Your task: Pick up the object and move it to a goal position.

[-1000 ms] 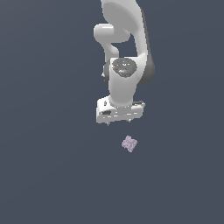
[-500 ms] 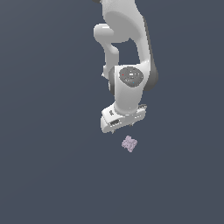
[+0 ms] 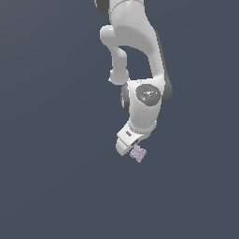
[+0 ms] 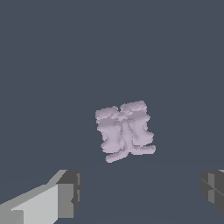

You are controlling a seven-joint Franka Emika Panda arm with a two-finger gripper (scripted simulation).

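Observation:
The object (image 3: pixel 138 153) is a tiny pale lilac-pink lumpy block lying on the dark grey floor. In the wrist view the object (image 4: pixel 124 130) fills the middle of the picture, knobbly and roughly square. My white gripper (image 3: pixel 127 144) hangs just above it, on its side toward the exterior view's left, almost touching in that view. In the wrist view the gripper (image 4: pixel 141 192) is open, its two dark fingertips (image 4: pixel 70 192) spread wide, and the block lies beyond the gap, not between them.
The white arm (image 3: pixel 140 70) comes down from the top of the exterior view. The floor (image 3: pixel 56 177) is a plain dark grey with nothing else on it.
The arm has come down and tilted, bringing the gripper from well above the block to right beside it. The block has not moved.

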